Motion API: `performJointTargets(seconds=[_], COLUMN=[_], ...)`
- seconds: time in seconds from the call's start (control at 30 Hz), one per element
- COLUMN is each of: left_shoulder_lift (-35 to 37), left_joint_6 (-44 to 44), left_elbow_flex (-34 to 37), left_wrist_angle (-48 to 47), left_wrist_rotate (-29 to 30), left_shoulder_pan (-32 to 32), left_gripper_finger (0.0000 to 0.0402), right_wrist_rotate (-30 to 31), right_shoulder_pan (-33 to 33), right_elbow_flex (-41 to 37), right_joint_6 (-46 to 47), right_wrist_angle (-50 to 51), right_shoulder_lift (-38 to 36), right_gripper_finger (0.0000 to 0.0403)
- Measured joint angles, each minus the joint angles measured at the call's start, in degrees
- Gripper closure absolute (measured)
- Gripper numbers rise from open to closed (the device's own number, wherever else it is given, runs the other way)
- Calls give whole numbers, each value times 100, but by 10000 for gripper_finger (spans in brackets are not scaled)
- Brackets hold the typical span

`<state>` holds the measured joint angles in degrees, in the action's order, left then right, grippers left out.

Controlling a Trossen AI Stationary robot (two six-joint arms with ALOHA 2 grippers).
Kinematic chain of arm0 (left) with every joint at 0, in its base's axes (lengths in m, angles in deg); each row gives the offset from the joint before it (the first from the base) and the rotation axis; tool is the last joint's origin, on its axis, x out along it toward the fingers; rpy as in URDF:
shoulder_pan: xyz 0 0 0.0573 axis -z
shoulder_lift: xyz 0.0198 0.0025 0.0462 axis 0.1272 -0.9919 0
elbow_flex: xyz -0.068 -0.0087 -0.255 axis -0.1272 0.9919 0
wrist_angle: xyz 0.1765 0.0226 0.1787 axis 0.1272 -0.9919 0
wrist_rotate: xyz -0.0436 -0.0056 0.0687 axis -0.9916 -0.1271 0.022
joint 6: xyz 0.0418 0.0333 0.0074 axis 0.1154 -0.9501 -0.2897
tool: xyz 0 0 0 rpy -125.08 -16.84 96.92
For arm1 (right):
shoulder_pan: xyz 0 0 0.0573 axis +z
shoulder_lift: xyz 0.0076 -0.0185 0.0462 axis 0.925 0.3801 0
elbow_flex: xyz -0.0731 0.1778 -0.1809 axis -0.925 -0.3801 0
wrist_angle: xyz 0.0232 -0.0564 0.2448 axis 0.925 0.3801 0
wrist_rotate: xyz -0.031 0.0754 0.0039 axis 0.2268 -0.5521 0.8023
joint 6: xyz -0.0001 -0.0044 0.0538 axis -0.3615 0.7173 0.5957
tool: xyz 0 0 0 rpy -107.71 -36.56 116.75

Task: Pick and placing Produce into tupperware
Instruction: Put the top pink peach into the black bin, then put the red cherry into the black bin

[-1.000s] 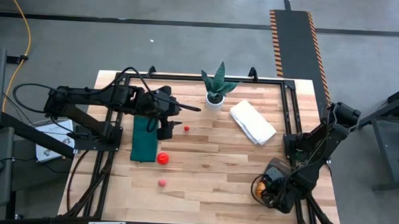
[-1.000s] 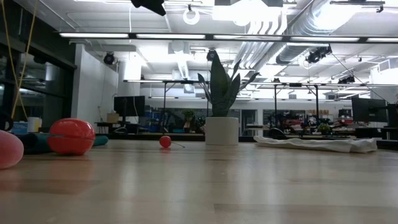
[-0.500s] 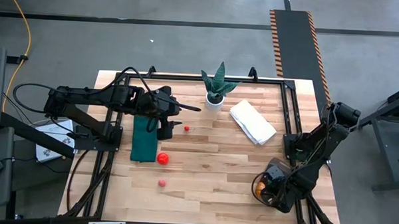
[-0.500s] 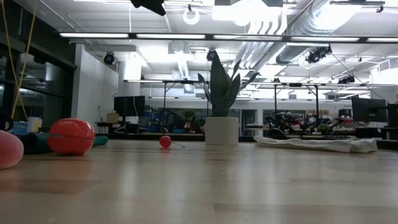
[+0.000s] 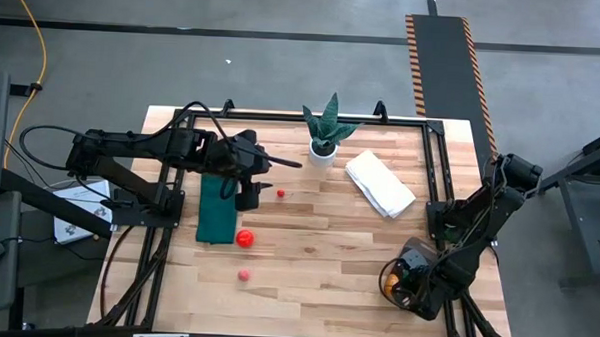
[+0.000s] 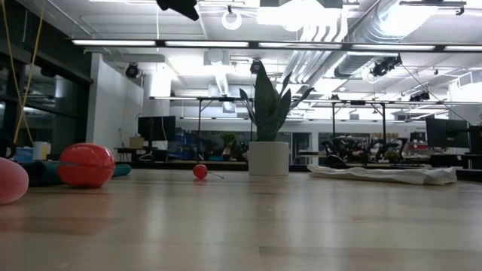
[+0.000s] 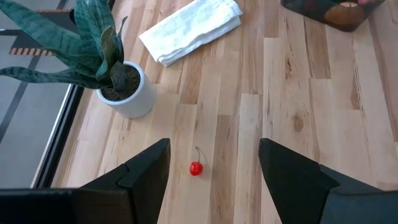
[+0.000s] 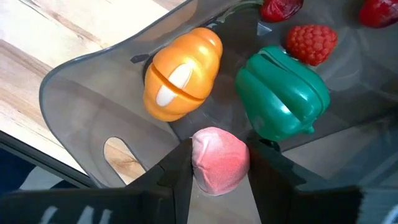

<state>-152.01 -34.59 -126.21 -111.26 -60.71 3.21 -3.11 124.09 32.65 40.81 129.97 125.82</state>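
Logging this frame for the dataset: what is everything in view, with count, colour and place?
Loose produce: three; small red cherry, red tomato, pink fruit; table's left half.
Tupperware: one, clear grey, near right corner, holding orange fruit, green pepper, red berries.
Mat: one, dark green, left side.
Plant: one, green, white pot, far edge.
Cloth: one, white, folded, beside plant.
Left hand: open above the cherry.
Right hand: shut on pink fruit over the tupperware.

Even, bright overhead light is cast on the table (image 5: 318,239), with only soft, short shadows. Ceiling tubes (image 6: 248,44) are blown out in the low view; the near pink fruit (image 6: 9,181) is blurred.
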Motion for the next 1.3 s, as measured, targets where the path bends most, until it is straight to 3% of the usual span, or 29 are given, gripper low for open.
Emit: performJointTargets(seconds=[0.2, 0.6, 0.83, 1.07, 1.3], left_shoulder_lift=[0, 0, 0, 0, 0], left_joint_6=[1, 2, -52, -388, -442], left_elbow_flex=[0, 0, 0, 0, 0], left_wrist_angle=[-62, -60, -105, -815, -1465], left_wrist_rotate=[0, 0, -242, -945, -1008], left_shoulder_pan=[0, 0, 2, 2, 4], left_gripper_finger=[167, 167, 167, 167, 167], right_wrist_rotate=[0, 0, 0, 1, 0], right_shoulder_pan=[0, 0, -2, -2, -2], right_elbow_flex=[0, 0, 0, 0, 0], right_joint_6=[-16, -63, -175, -239, -264], right_wrist_angle=[0, -11, -8, -2, 7], right_shoulder_lift=[0, 0, 0, 0, -11], right_gripper_finger=[279, 211, 206, 206, 206])
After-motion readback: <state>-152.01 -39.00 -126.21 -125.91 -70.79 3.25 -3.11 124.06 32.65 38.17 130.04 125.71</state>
